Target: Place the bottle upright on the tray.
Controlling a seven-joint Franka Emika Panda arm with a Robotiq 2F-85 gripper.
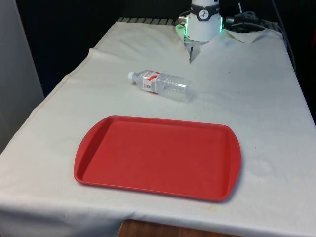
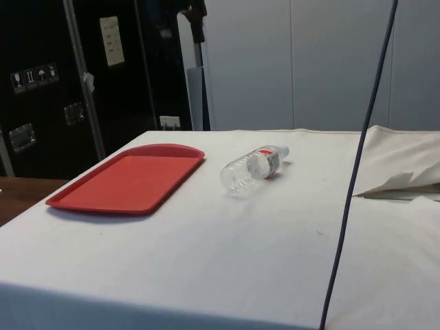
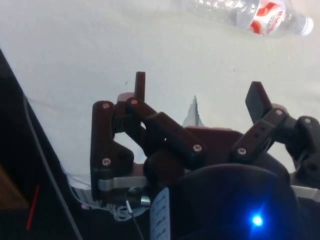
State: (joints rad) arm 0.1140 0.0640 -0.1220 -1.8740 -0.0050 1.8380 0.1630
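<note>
Gripper (image 3: 199, 97): hanging with jaws spread wide, gripping nothing.
Bottle (image 1: 160, 85): lying on its side on the cloth — well ahead of the jaws, apart from them, just beyond the tray (image 1: 98, 170).
Long axis: running across the jaw gap, cap (image 3: 306, 26) pointing off to one side.
Next move, likely: reaching forward and down — squaring jaws across the body.
</note>
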